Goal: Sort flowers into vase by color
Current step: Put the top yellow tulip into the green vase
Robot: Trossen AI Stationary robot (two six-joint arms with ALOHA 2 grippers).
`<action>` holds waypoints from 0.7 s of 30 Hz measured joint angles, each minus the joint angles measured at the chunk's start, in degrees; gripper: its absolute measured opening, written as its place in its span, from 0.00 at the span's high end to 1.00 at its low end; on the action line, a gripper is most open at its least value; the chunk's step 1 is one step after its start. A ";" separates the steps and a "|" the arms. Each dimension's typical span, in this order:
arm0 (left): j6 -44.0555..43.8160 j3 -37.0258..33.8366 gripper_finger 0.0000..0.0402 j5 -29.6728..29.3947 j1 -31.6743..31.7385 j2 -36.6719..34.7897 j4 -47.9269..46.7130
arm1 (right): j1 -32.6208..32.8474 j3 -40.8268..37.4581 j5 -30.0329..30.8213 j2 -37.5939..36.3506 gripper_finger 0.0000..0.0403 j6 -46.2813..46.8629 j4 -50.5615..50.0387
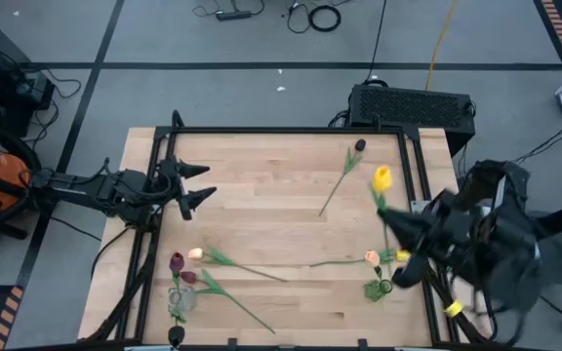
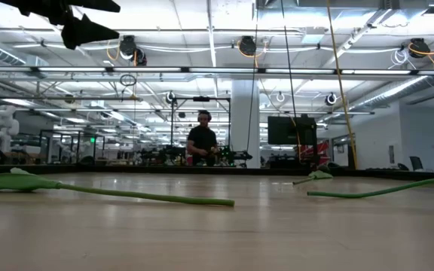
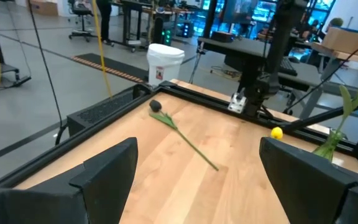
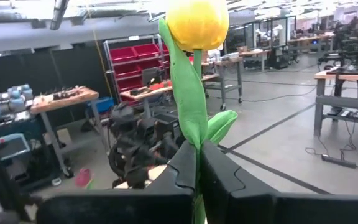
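While your right gripper fingers pinch the yellow tulip upright for vasing, left gripper fingers wait wide open, empty.

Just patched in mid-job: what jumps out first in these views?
The right gripper is shut on the green stem of a yellow artificial tulip, held up at the table's right side. The left gripper hangs open at the left edge of the wooden table. A dark-headed tulip lies loose at the far right, and a small clear glass vase at the near-left corner holds a maroon flower.
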 joint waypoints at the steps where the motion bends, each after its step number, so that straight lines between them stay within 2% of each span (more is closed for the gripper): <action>1: 0.00 0.00 0.15 -0.25 0.00 -0.02 0.00 | 0.32 0.00 0.00 1.01 1.00 2.33 -1.34; 8: 0.07 0.00 0.15 -2.16 0.00 -0.02 0.02 | 4.39 -0.04 0.05 4.57 1.00 12.31 -3.15; 17: 0.03 0.00 0.15 -2.16 0.02 -0.02 0.04 | 7.32 0.00 0.21 7.87 1.00 14.62 -5.03; 21: 1.55 0.00 0.15 -2.12 0.02 -0.02 0.02 | 8.33 -0.04 -0.09 10.59 1.00 23.88 -11.96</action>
